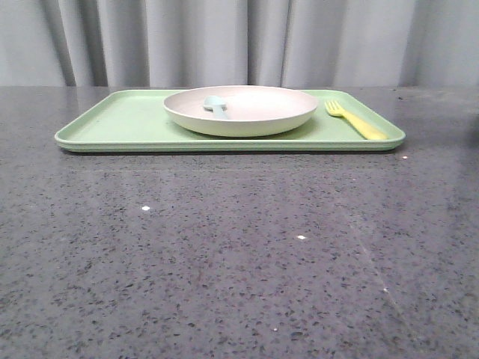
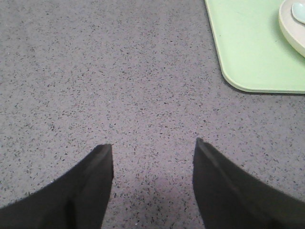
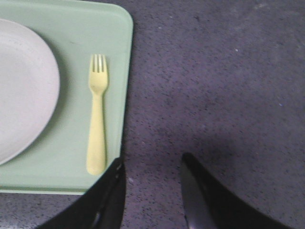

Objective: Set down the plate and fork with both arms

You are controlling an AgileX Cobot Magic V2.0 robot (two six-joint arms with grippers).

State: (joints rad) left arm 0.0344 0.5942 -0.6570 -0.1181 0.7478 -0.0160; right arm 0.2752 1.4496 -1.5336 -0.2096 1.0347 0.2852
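L gripper hangs over bare speckled grey tabletop, fingers spread apart w/ nothing between them; the light-green tray sits ahead of it and off to one side, well clear of the tips, w/ just the edge of the plate and a pale blue spoon showing at the frame's corner. Front view: tray lies across the far half of the table, cream plate roughly at its centre w/ the spoon resting inside it, yellow fork flat on the tray just beside the plate toward the R arm's side, tines pointing away from the robot. Only a dark bit of the R arm appears in the front view, at the right edge. R gripper is likewise parted and empty, over the table right at the tray's near corner; fork lies just ahead of its one fingertip, handle end nearest, plate off to the left of the fork. Judgement: task is at its end, plate and fork already placed on the tray. Next move likely calls for R gripper to move away, leaving the fork where it lies; L needs no reach across the tray, the plate being already placed.
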